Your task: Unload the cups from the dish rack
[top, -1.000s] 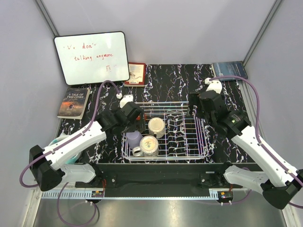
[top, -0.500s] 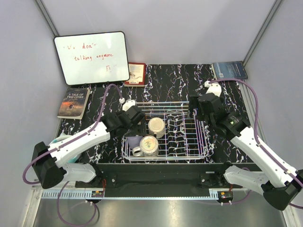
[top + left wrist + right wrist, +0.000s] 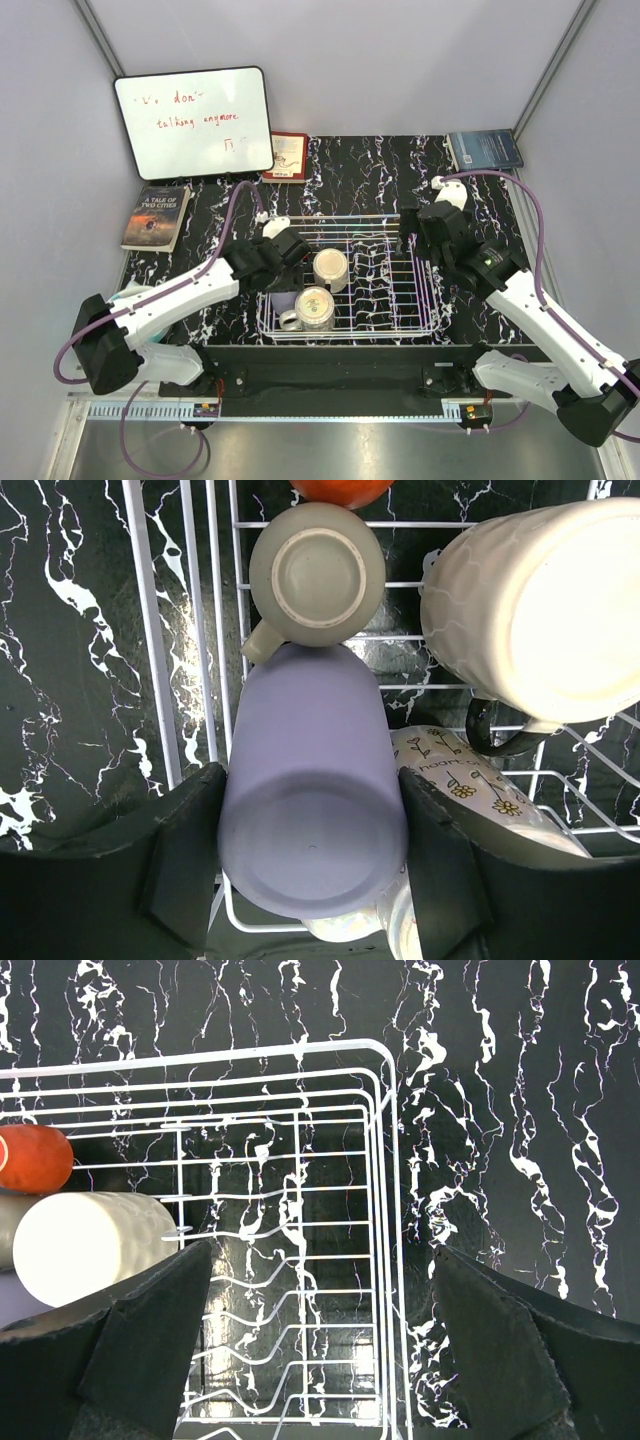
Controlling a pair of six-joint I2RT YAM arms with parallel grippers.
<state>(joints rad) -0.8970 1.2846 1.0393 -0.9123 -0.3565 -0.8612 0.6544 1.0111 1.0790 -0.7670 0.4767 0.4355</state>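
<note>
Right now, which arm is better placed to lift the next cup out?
Left: the left pincer has a finger on each side of the lavender cup. The right pincer hangs open over bare wires of the rack.

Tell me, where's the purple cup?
Left wrist view: the lavender tumbler sits bottom-up at the dish rack's left edge, beside the grey-brown cup, between the jaws of the left gripper.

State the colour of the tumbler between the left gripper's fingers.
Pale lavender tumbler; left wrist view shows it best.

The tumbler (image 3: 312, 810) is lavender, the mug (image 3: 530, 600) cream, one cup (image 3: 340, 488) orange, the rack (image 3: 380, 1160) white, the table (image 3: 520, 1110) black veined white.
</note>
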